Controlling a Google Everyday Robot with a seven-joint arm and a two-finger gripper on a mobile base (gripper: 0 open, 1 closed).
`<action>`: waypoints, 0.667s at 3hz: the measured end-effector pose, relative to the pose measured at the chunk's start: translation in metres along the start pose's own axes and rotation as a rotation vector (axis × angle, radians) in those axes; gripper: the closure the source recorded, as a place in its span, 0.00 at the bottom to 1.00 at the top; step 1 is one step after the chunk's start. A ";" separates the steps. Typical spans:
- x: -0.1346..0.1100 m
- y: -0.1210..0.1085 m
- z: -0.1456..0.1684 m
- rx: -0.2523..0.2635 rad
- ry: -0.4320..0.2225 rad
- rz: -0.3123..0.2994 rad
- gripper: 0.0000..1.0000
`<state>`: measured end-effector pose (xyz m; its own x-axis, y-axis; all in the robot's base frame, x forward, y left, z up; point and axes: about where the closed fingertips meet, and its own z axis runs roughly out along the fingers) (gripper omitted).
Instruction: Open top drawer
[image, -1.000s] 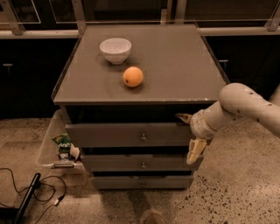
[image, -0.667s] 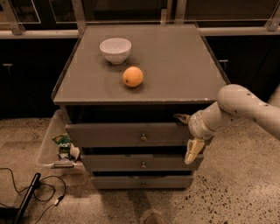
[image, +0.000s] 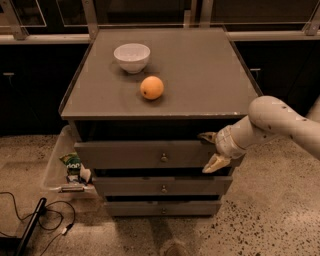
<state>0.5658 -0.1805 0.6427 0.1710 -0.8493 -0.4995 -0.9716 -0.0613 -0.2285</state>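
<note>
The top drawer (image: 130, 154) is the widest grey front of three, just under the cabinet top, with a small brass knob (image: 163, 158) at its middle. A dark gap shows between its upper edge and the top. My gripper (image: 210, 150) is at the right end of this drawer front, right of the knob. It is partly open, with one finger (image: 205, 135) at the front's upper edge and the other (image: 215, 164) at its lower edge. The white arm (image: 280, 122) reaches in from the right.
A white bowl (image: 132, 56) and an orange (image: 151, 87) sit on the cabinet top (image: 200, 70). Two narrower drawers (image: 162, 186) lie below. A clear bin (image: 65, 165) with packets stands left of the cabinet. Cables (image: 30, 225) lie on the floor at the lower left.
My gripper has partly closed at the drawer front's right end. The drawer, bowl and orange have not visibly moved.
</note>
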 end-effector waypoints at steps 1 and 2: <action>0.000 0.000 0.000 0.000 0.000 0.000 0.65; 0.000 0.000 0.000 0.000 0.000 0.000 0.88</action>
<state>0.5658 -0.1804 0.6427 0.1710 -0.8492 -0.4996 -0.9716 -0.0613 -0.2284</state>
